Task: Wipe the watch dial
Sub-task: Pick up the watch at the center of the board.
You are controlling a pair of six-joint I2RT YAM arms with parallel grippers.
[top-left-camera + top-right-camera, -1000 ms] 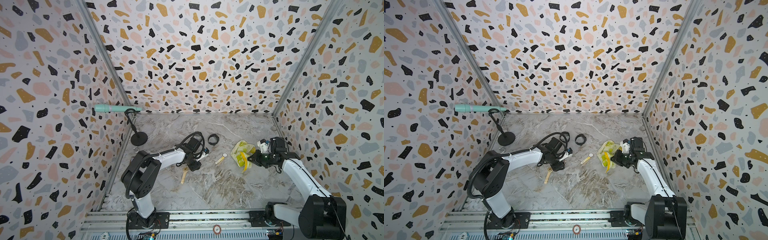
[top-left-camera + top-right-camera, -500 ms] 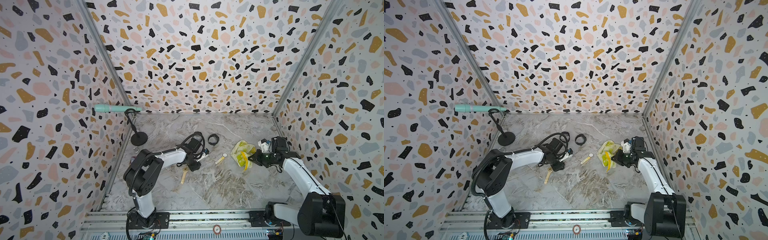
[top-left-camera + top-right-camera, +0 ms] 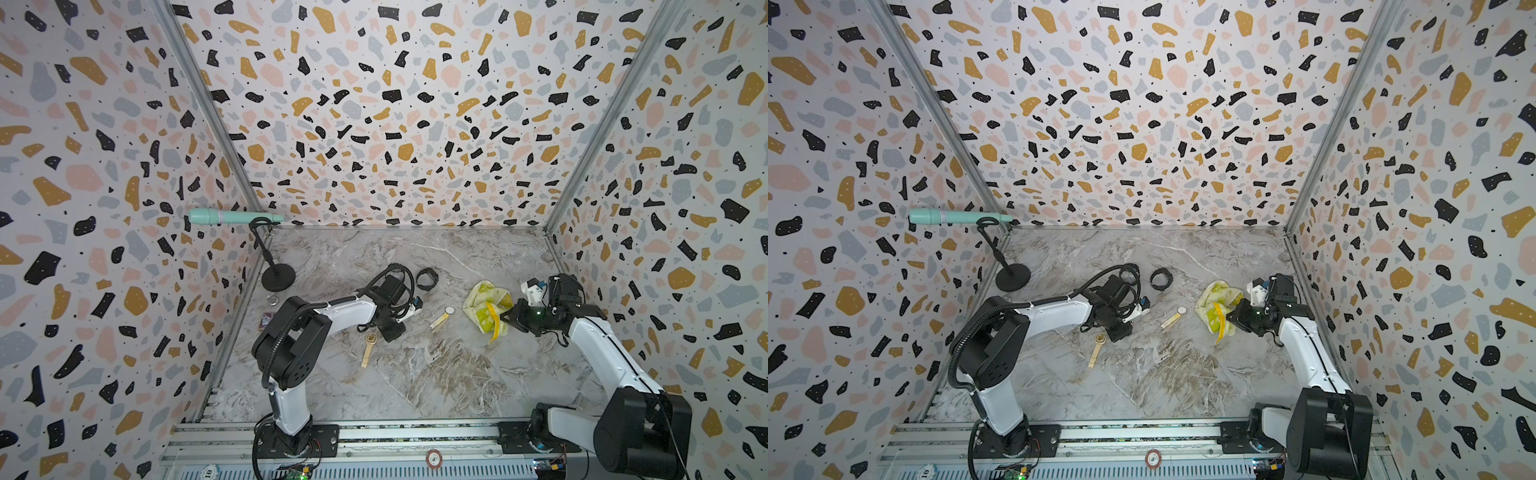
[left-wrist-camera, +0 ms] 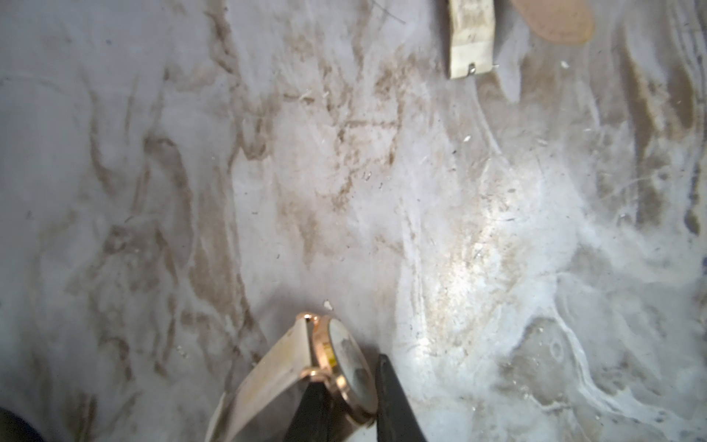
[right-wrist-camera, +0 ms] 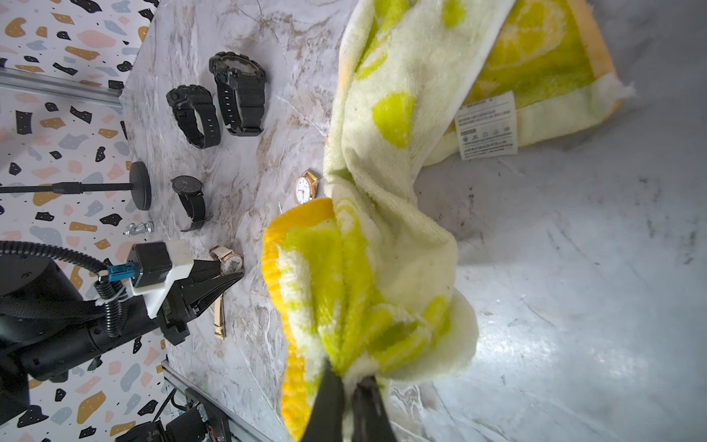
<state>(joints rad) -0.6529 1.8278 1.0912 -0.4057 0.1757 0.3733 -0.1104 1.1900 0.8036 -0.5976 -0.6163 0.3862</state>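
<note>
A rose-gold watch (image 4: 344, 367) with a beige strap lies on the marble floor (image 4: 344, 191), left of centre in both top views (image 3: 370, 338) (image 3: 1099, 338). My left gripper (image 4: 350, 386) is shut on its case, with one black finger (image 4: 394, 402) against the glass dial and the other behind the case. The right wrist view shows the same grip (image 5: 231, 268). Off to the right, my right gripper (image 5: 348, 382) is shut on a bunched yellow-green towel (image 5: 382, 248), held low over the floor (image 3: 486, 309) (image 3: 1219, 307), apart from the watch.
A second watch (image 3: 449, 310) with a white dial lies between the arms. Black watches (image 5: 237, 92) (image 5: 193, 114) (image 5: 189, 199) lie behind the left arm. A microphone stand (image 3: 277, 276) with a teal microphone (image 3: 224, 217) stands at the back left corner.
My left gripper's jaws have narrowed around the rose-gold watch's case. The right gripper still holds the towel and has hardly moved.
</note>
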